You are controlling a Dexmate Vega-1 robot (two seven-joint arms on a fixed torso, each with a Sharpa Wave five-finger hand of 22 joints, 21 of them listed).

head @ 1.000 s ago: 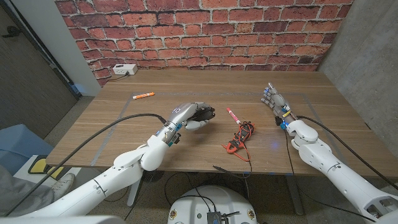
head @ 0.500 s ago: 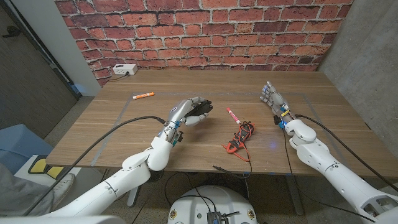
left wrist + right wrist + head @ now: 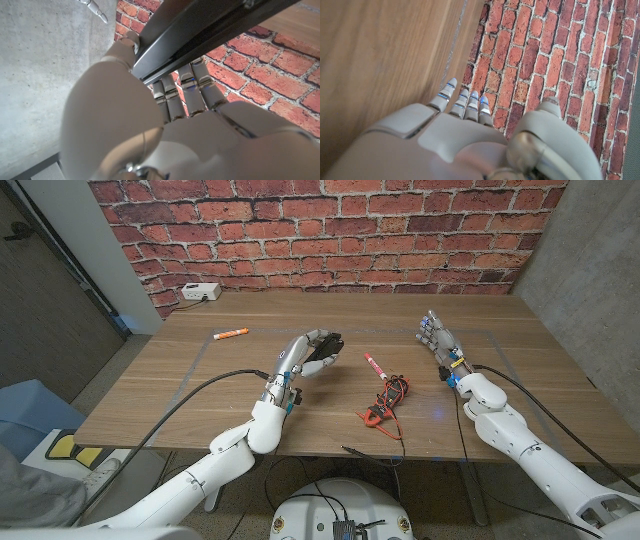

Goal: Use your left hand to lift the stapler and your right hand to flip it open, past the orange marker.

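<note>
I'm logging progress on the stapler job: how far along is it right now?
Done: the left robot hand grips the black stapler and has it off the table, as the left wrist view suggests. In hand: holding it up. Left: the right robot hand, open and apart near the table's right side, has not yet reached the stapler to flip it open.

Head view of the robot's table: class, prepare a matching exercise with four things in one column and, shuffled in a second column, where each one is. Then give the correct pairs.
Things
1. stapler
2. orange marker
3. red clamp meter
4. white power strip

Places
A. at the table's far left corner, by the brick wall
B. gripped in the left hand, off the table
C. on the table between the two arms, cable bundled
D. lying on the table, left of the raised hand

Pairs: 1-B, 2-D, 3-C, 4-A
</note>
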